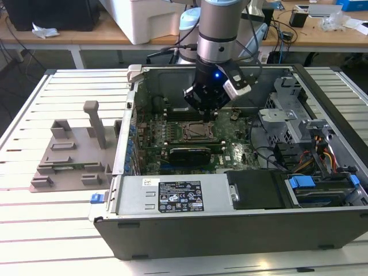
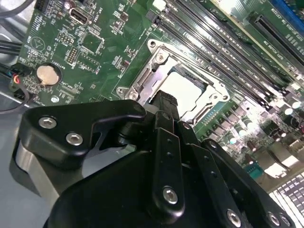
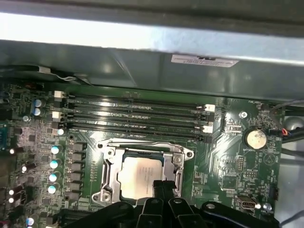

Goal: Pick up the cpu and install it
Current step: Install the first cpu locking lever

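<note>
The cpu (image 3: pixel 140 177) lies flat in the motherboard socket (image 3: pixel 142 173), directly beneath the gripper (image 3: pixel 161 189), whose jaws appear pressed together at the chip's near edge. It has no long axis: it is square. The gripper (image 1: pixel 206 110) hovers inside the computer case (image 1: pixel 230 230).

Silvery cpu (image 2: pixel 186 89) inside the metal-framed socket (image 2: pixel 142 78), black tool (image 2: pixel 164 107) just above.

cpu (image 3: pixel 138 176) in the socket (image 3: pixel 110 164), memory slots (image 3: pixel 135 116) beside it, pincer (image 3: pixel 161 189) above
</note>
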`<action>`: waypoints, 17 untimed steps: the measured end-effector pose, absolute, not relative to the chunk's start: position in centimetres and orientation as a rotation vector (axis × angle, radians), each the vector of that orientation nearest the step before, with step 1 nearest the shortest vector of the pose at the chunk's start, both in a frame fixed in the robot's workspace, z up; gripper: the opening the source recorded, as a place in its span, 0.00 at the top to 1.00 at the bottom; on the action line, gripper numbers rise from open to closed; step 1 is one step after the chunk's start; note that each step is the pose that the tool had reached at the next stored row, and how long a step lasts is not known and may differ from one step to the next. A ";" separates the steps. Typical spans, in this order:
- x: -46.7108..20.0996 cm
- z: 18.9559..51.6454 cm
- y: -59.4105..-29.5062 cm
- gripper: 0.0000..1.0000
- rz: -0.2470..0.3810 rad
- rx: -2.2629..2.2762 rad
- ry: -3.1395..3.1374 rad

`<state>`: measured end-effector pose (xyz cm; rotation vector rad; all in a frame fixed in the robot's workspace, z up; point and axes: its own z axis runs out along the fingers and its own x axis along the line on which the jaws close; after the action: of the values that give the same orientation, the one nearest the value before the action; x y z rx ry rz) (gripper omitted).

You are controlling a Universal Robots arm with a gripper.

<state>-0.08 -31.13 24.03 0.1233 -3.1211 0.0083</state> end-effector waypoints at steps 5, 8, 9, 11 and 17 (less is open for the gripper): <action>-0.1 24.6 -31.1 0.89 0.009 0.123 -3.121; -0.1 25.0 -31.1 0.89 0.010 0.123 -3.121; -0.1 25.1 -31.1 0.89 0.011 0.123 -3.121; -0.1 25.4 -31.1 0.89 0.012 0.123 -3.121; -0.1 26.3 -31.1 0.89 0.014 0.123 -3.121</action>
<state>-0.08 -31.13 26.31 0.1232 -3.1210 0.0142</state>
